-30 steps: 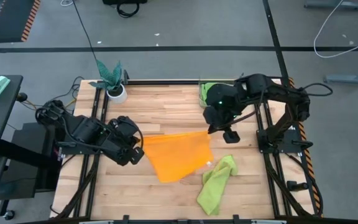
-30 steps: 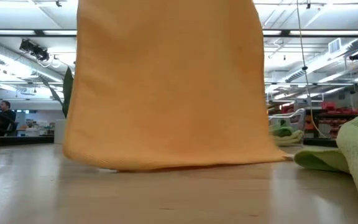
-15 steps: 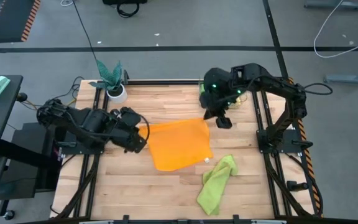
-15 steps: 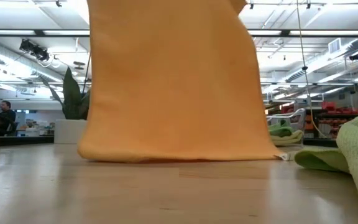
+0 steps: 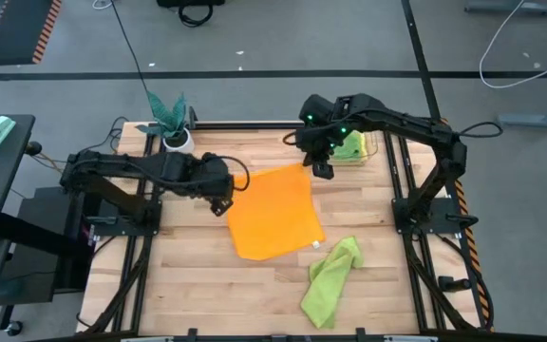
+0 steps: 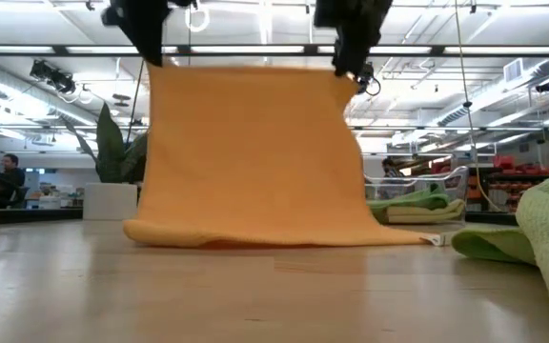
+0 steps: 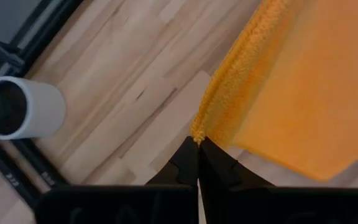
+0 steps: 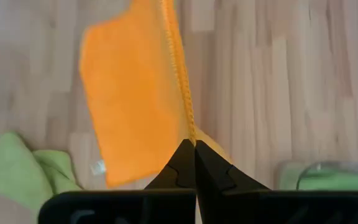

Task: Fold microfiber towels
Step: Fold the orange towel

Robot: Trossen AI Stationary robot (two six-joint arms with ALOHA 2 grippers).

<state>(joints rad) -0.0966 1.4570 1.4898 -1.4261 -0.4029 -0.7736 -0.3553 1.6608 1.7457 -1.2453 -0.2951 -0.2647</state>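
You have the orange towel [image 5: 272, 214] pinched by its two far corners and hung like a curtain, its lower edge resting on the wooden table [image 5: 188, 294]. The left gripper [image 5: 224, 201] has its fingers pressed together on the corner nearer the white plant pot [image 5: 178, 143]; the left wrist view shows the fuzzy hem caught right at the fingertips. The right gripper [image 5: 322, 169] is clamped the same way on the other top corner, on the side away from the pot, close to the clear bin holding a lime green towel [image 5: 350, 145].

This looks like laying the orange towel out flat: it is lifted and spread, with nothing doubled over yet. The next move likely calls for lowering both held corners together, level and in step, away from the edge resting on the table, so the raised half lays flat onto the table. Uneven travel could skew the towel.

A second lime green towel [image 5: 330, 280] lies crumpled just beyond the orange one, well away from the pot.
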